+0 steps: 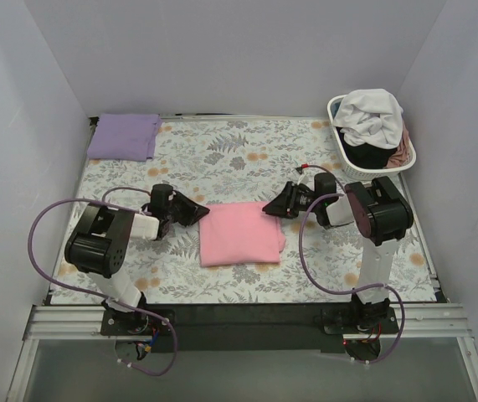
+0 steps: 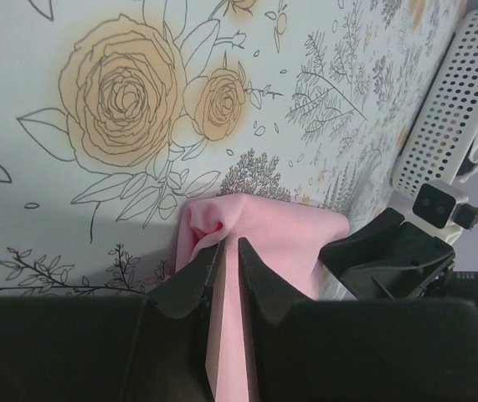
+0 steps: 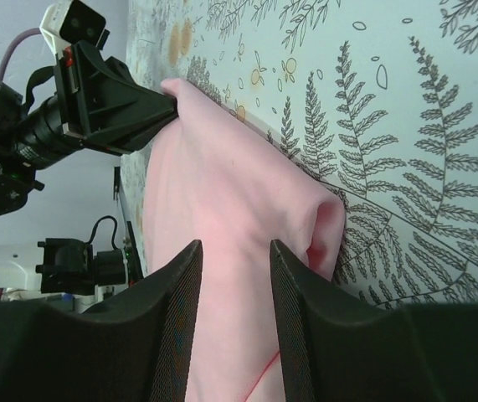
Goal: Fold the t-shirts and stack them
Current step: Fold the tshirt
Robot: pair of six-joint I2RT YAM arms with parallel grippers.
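Note:
A light pink t-shirt point(image 1: 240, 233) lies folded into a rectangle at the middle of the floral table cover. My left gripper point(image 1: 203, 211) is at its far left corner, jaws nearly closed and pinching the pink cloth point(image 2: 280, 234) between them point(image 2: 228, 243). My right gripper point(image 1: 268, 207) is at the far right corner, jaws apart over the shirt edge point(image 3: 222, 184), holding nothing point(image 3: 234, 247). A lavender t-shirt point(image 1: 123, 136) lies folded at the far left corner. White point(image 1: 371, 113), black point(image 1: 368, 157) and dusty pink point(image 1: 401, 153) tees sit in the basket.
The white slatted laundry basket point(image 1: 336, 126) stands at the far right corner; its wall shows in the left wrist view point(image 2: 452, 109). White walls close the table on three sides. The left gripper point(image 3: 167, 105) shows in the right wrist view.

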